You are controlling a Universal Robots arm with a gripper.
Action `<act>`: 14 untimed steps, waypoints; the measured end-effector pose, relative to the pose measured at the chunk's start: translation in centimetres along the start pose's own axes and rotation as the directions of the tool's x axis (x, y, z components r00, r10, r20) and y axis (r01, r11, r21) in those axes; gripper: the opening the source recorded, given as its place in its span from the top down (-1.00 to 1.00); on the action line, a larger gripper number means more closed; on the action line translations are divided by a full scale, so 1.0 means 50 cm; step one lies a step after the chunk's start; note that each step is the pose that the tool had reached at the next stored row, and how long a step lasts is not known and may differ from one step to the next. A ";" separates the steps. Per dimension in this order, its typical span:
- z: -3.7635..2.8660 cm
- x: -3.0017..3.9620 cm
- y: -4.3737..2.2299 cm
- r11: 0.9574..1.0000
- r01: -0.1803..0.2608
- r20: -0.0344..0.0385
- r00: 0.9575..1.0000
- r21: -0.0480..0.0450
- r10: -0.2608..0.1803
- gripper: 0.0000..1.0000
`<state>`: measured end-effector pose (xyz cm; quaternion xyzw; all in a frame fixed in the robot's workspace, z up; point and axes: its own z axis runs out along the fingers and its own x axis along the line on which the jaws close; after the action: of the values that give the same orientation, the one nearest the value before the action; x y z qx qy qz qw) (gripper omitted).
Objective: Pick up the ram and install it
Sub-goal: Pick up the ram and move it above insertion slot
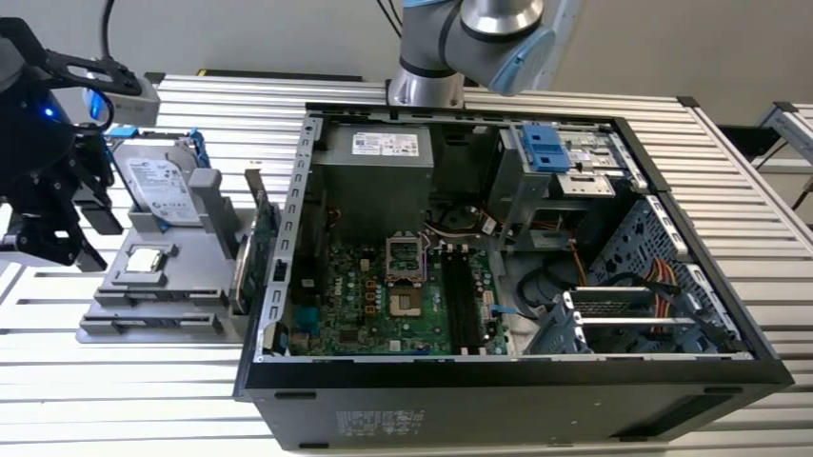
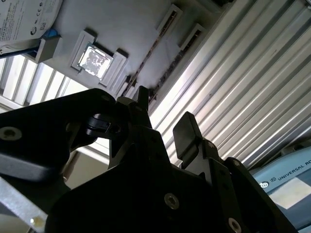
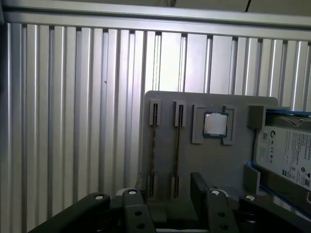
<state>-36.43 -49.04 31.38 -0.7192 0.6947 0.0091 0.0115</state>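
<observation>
Aluminium worktop [image 1: 737,181]: ribbed silver slats that carry everything here.
Computer case [image 1: 508,400]: black and open on its side. It fills the middle of the worktop and reaches toward the edge at the exterior view's right.
Motherboard [image 1: 343,305]: green, flat on the case floor. Its long black slots [image 1: 460,305] run beside the processor socket, and a grey power supply [image 1: 375,167] sits toward the far edge.
Arm [image 1: 489,29]: grey with pale blue caps, rising at the worktop's far edge behind the case.
Holder [image 3: 214,165]: grey plastic tray near the worktop's edge at the exterior view's left, just beside the case.
Hard drive [image 3: 286,155]: silver, in a blue-tabbed frame at one end of the holder.
Processor [image 3: 215,124]: square silver chip in a recess, between the hard drive and the stick slots.
Green card [image 1: 261,252]: large, on edge.
In the way: the green card and the case wall stand between the holder and the motherboard.
Ram [image 3: 154,145]: thin, narrow stick seated on edge in the holder's outermost long slot, farthest from the hard drive. Just its slim dark top edge shows, so I cannot tell the colour of its faces.
Second stick [image 3: 178,145]: alike and parallel in the next slot, toward the processor.
Pincer [image 3: 165,187]: black, fingers spread wide and gripping nothing. It hangs over the near end of the two slots, apart from both sticks.
</observation>
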 end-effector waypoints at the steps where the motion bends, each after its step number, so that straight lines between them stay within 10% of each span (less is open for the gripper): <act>1: 0.001 0.000 0.000 1.000 0.000 0.000 1.000 0.000 0.000 -1.00; 14: 0.009 0.000 0.000 1.000 0.000 0.000 1.000 0.000 0.000 -1.00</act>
<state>-36.43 -49.04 30.91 -0.7192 0.6946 0.0091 0.0116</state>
